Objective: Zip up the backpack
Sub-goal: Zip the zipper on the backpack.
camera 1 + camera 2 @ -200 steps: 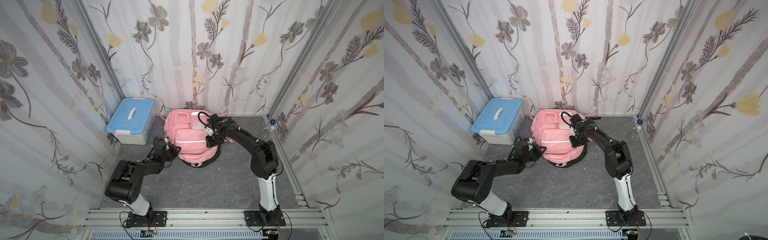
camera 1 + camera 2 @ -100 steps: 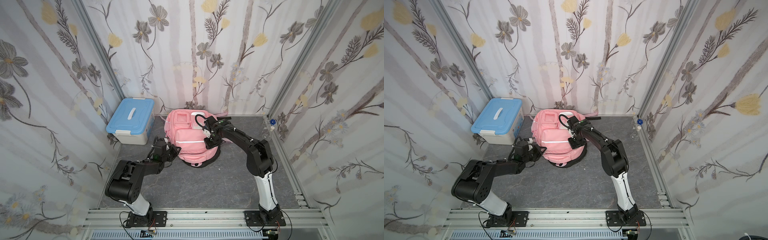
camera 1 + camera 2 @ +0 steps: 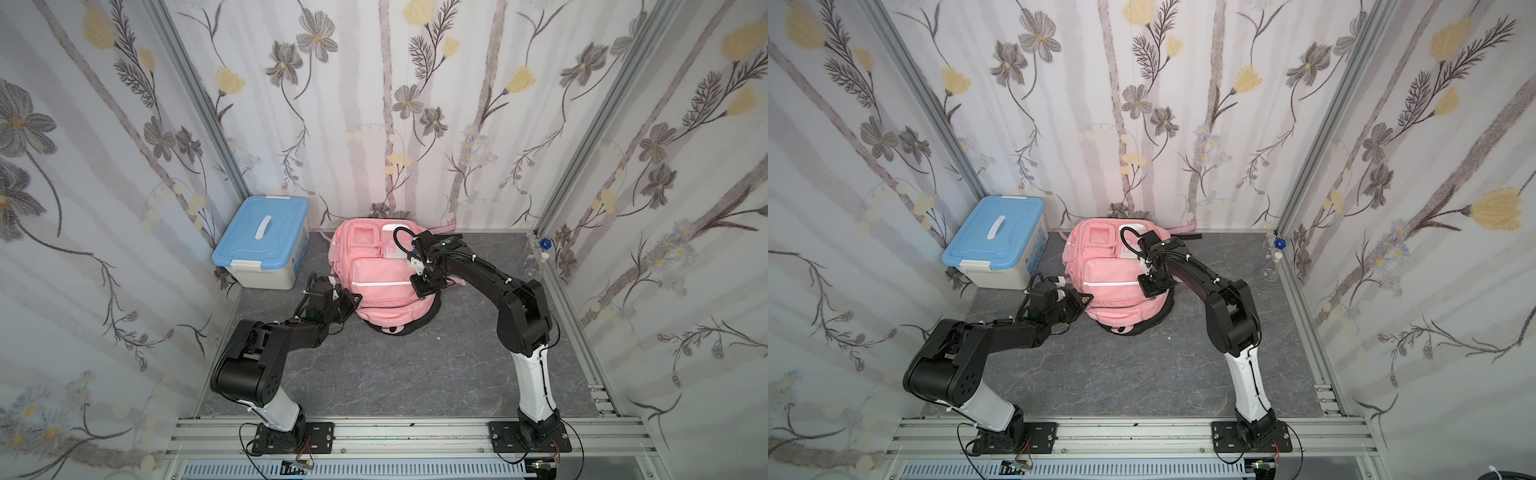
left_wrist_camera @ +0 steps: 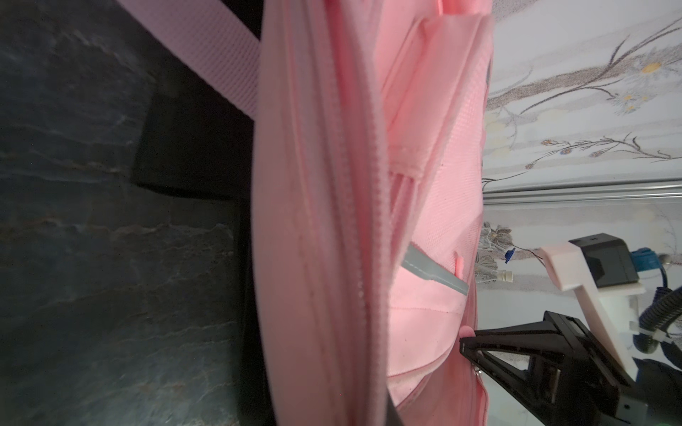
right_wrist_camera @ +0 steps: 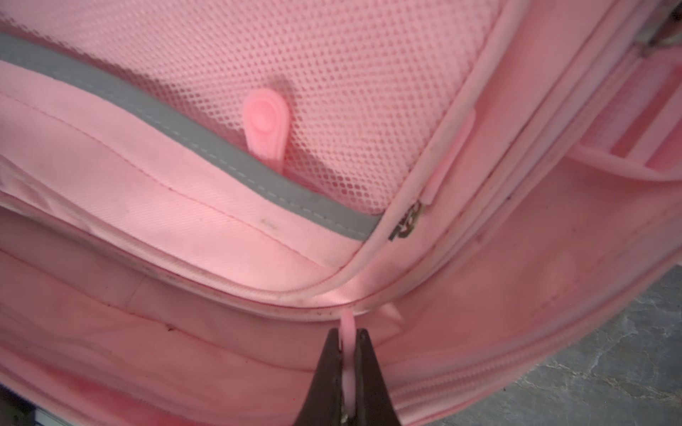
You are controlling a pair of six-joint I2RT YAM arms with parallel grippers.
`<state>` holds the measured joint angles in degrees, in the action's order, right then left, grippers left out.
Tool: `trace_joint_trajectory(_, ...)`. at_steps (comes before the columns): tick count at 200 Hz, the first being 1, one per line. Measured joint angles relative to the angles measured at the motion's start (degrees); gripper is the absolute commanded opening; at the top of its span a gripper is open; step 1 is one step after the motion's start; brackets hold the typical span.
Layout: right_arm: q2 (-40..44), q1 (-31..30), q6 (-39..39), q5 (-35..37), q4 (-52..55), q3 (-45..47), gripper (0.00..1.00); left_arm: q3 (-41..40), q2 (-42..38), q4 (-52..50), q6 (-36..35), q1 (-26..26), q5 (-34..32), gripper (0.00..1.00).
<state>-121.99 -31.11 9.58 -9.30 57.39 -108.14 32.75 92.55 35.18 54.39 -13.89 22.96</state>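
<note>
**At twelve o'clock on the tabletop: one backpack, two grippers at its edges**

Against the back wall, at twelve o'clock of the dark grey marbled tabletop point(image 3: 395, 374), one pink fabric backpack point(image 3: 380, 286) lies flat, front side up. One white storage box with a blue lid point(image 3: 262, 241) stands at ten o'clock, just beside it.

The right gripper point(image 5: 347, 333) sits at the backpack's three o'clock edge. Its jaws are pressed together on one pink rubber zipper pull point(image 5: 347, 321). A second pink pull point(image 5: 265, 125) lies free on the mesh pocket point(image 5: 350, 73), beside one grey reflective strip point(image 5: 184, 147). One metal slider point(image 5: 406, 221) shows near that strip's end.

The left gripper point(image 3: 356, 297) meets the backpack's eight o'clock edge with its jaws together. Whether fabric is caught between them cannot be told.
</note>
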Motion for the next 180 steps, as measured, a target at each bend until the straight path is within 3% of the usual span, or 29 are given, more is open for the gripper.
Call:
trace_joint_trajectory(99,8.0,-0.2,4.4,-5.7,-9.7,11.4,0.00,0.0,-0.7,-1.4,-0.2,-0.2,-0.7,0.00)
trace_joint_trajectory(180,7.9,-3.7,6.4,-5.2,-12.9,11.8,0.00,0.4,-0.9,-2.5,-0.3,-0.6,-1.4,0.00)
